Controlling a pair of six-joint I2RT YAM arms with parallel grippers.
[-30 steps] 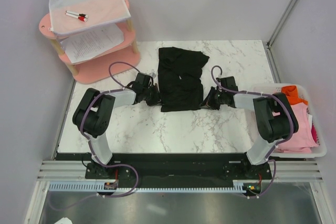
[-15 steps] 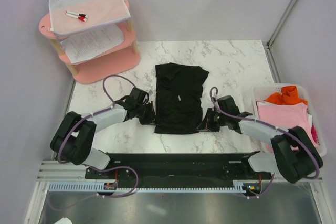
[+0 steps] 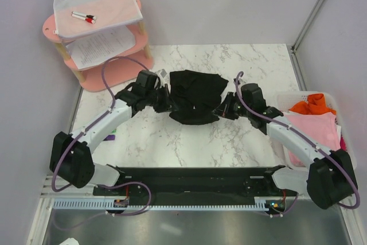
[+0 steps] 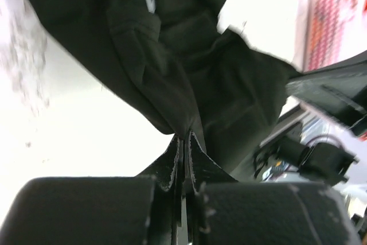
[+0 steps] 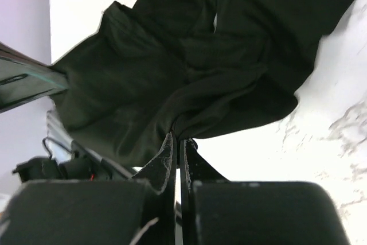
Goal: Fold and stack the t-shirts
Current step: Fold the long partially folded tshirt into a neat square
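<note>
The black t-shirt (image 3: 196, 94) lies bunched in the middle of the marble table, its near half lifted and sagging between my two grippers. On its left edge my left gripper (image 3: 166, 100) is shut on the cloth; the left wrist view shows the black t-shirt (image 4: 189, 78) pinched at the fingertips of the left gripper (image 4: 184, 137). My right gripper (image 3: 223, 107) is shut on the right edge, and in the right wrist view the black t-shirt (image 5: 189, 67) hangs from the right gripper (image 5: 176, 136). A pink t-shirt (image 3: 315, 133) and an orange one (image 3: 309, 105) lie in the basket at the right.
A white basket (image 3: 350, 167) stands at the table's right edge. A pink three-tier shelf (image 3: 109, 73) at the far left holds printed paper sheets (image 3: 100, 47) and markers (image 3: 83, 16). The marble table (image 3: 172, 142) ends at the arms' bases.
Both grippers pulled the shirt's near edge toward me, then lifted it and carried it back toward the far side, so the flat shirt is now bunched and shorter.
</note>
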